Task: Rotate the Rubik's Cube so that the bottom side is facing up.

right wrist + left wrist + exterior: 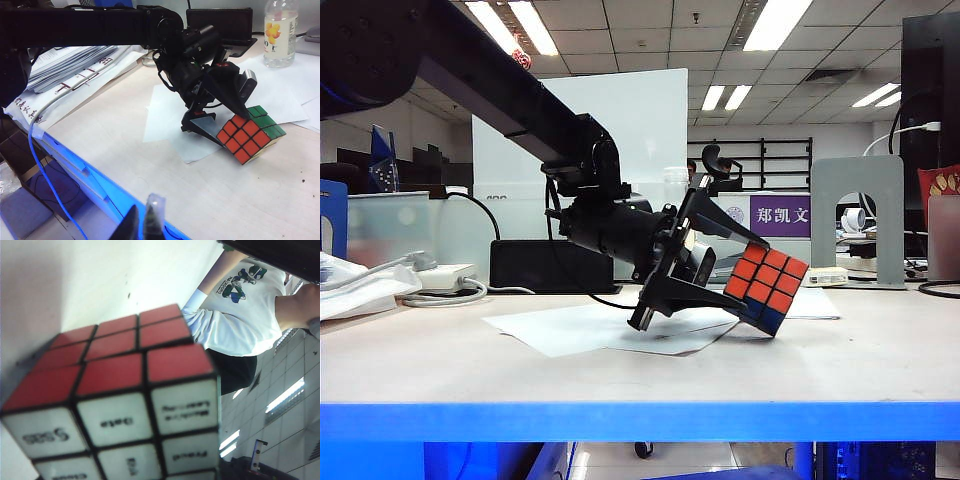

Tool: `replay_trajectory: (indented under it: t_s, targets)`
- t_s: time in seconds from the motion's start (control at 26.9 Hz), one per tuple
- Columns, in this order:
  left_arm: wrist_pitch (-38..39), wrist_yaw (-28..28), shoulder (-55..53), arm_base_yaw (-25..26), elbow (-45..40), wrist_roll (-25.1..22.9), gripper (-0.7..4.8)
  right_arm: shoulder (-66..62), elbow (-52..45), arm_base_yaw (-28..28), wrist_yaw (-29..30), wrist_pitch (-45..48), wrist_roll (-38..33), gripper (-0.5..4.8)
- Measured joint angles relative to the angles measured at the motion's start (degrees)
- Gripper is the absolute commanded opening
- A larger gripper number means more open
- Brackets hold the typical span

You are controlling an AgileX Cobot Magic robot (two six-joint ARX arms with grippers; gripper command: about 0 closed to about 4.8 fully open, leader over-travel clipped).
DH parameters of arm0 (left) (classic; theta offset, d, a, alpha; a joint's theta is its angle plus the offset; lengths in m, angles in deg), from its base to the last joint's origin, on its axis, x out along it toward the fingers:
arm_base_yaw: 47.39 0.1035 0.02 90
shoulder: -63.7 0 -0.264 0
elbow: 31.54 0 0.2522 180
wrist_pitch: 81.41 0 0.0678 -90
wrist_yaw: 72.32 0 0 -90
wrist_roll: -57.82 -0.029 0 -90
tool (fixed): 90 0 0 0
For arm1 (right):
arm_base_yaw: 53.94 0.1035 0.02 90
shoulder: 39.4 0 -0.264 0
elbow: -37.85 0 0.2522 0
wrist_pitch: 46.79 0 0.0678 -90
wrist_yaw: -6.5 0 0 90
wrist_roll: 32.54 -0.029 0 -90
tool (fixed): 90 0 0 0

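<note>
Table (880,350): pale top with a blue front edge; carries everything below
Left arm (520,105): black; slants down from the upper left of the exterior view to mid-table
Paper sheets (570,330): white; flat on the table under the arm's end and beside the cube
Clear bottle (280,32): upright on the table beyond the cube, well apart from it; orange label
Left gripper (725,262): jaws clamped on the cube, one black finger (720,222) over its top edge, the other under it near the paper; set about a cube's width apart
Rubik's Cube (766,287): mid-table, tilted, one lower corner on the bare table; red face toward the exterior camera, blue strip low, green face seen from the right wrist view; red and white faces fill the left wrist view (120,400)
Right gripper (145,222): near the blue table edge, well apart from the cube; tips close together, nothing between them; cannot tell whether fully closed
</note>
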Motion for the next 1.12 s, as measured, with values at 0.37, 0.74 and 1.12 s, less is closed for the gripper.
replay_trajectory:
  t_s: [0.37, 0.74, 1.12]
  targets:
    - [4.7, -2.1, -0.5, 0.1, 0.0, -2.5, 4.06, 0.0, 0.0, 0.0, 0.0, 0.0, 0.0, 0.27]
    - [5.6, -3.4, -0.2, 0.1, 0.0, -5.7, 4.06, 0.0, 0.0, 0.0, 0.0, 0.0, 0.0, 0.28]
    - [-9.5, -25.1, 4.1, 2.3, 21.2, -8.3, 3.25, 0.0, 2.1, 0.0, -0.3, 1.7, 0.0, 0.26]
